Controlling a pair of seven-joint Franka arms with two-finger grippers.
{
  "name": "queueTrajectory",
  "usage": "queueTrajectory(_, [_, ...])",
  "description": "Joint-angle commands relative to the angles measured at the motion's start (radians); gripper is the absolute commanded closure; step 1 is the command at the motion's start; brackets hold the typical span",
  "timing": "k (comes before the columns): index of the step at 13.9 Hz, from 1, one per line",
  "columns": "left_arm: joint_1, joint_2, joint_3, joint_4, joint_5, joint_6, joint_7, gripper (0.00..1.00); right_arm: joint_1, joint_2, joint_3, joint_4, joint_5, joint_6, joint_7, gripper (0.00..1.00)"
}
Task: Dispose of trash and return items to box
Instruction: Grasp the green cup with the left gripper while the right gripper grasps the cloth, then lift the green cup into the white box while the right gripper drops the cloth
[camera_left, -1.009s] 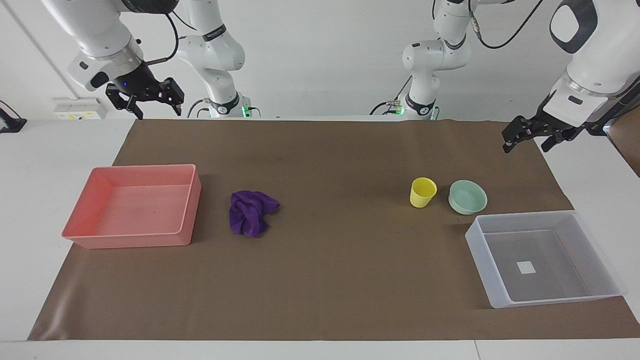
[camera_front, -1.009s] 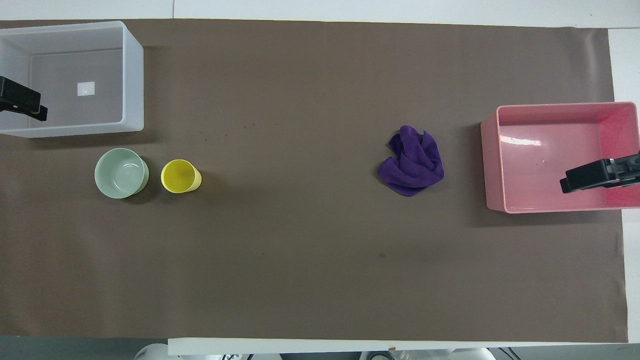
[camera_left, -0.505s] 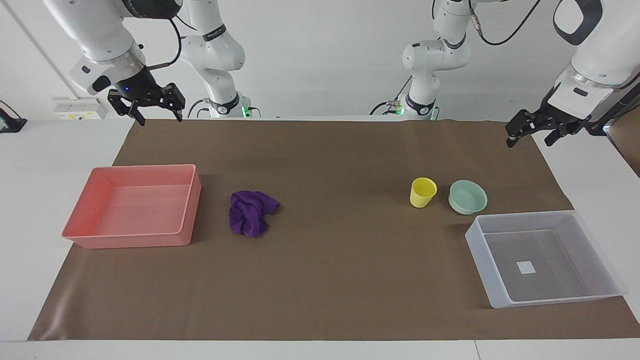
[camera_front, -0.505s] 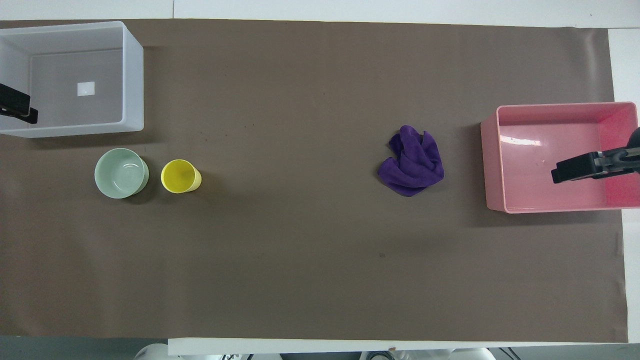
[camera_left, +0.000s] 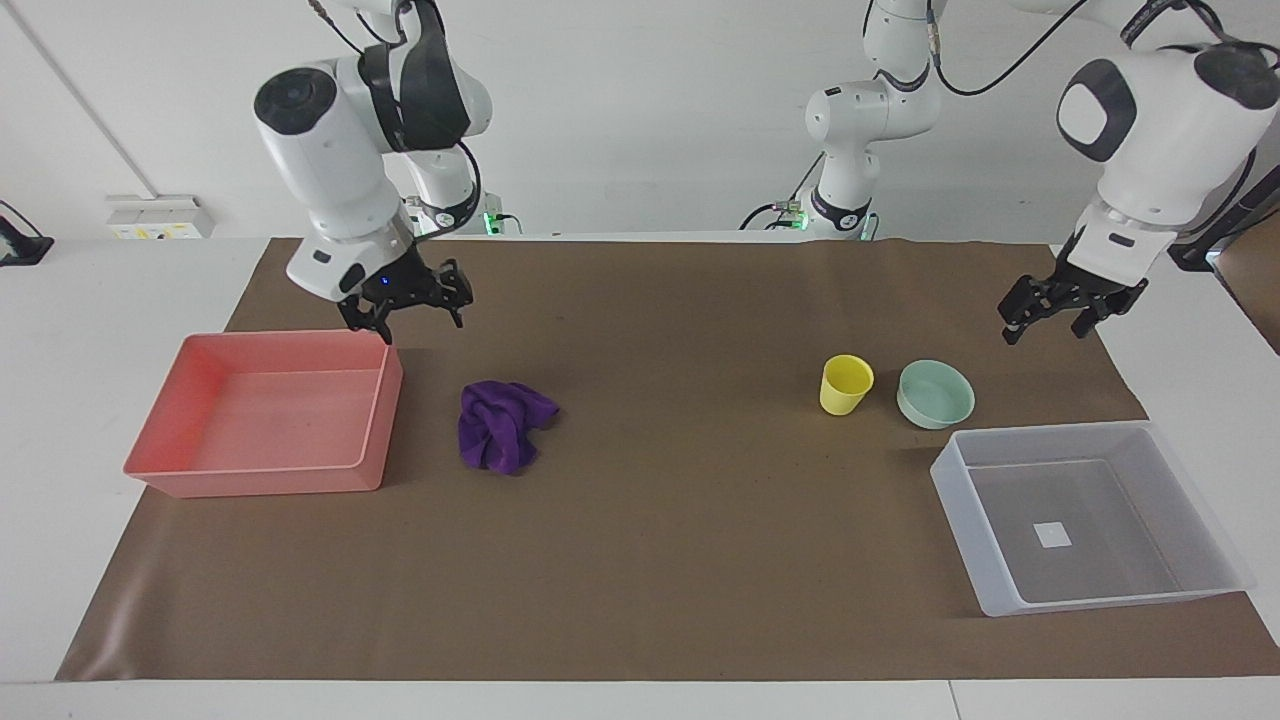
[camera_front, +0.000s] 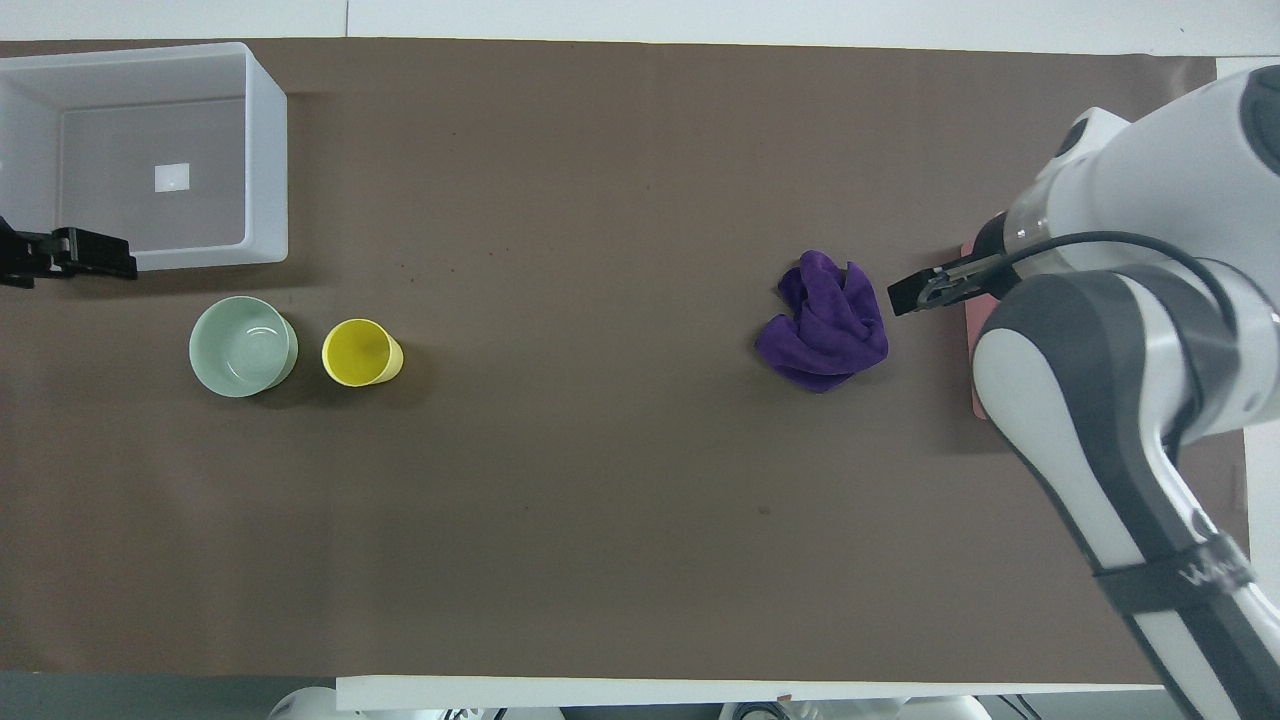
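Fingers of the right gripper (camera_left: 412, 308) are spread and hold nothing, in the air above the brown mat (camera_left: 650, 560) between the pink tray (camera_left: 262, 482) and the purple rag (camera_left: 500, 425). Left gripper (camera_left: 1047, 318) hangs with fingers spread too, above the mat near the green bowl (camera_left: 936, 394) and yellow cup (camera_left: 845, 385). Farther from the robots sits the clear box (camera_left: 1180, 480), with a blank white sticker (camera_left: 1052, 535).
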Motion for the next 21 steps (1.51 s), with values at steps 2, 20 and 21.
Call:
queueTrajectory(2, [0.021, 0.001, -0.006, -0.3, 0.012, 0.323, -0.033, 0.0, 0.055, 0.099, -0.001, -0.077, 0.006, 0.2, 0.059, 0.02])
queueTrajectory(20, [0.054, 0.068, -0.037, 0.137, -0.122, -0.146, -0.065, 1.0, 0.05, 0.099, -0.006, -0.11, -0.011, 0.241, 0.122, 1.0])
queueTrajectory(21, [0.057, 0.084, -0.037, 0.164, -0.142, -0.144, -0.066, 1.0, 0.034, 0.076, -0.006, -0.067, -0.011, 0.159, 0.122, 1.0])
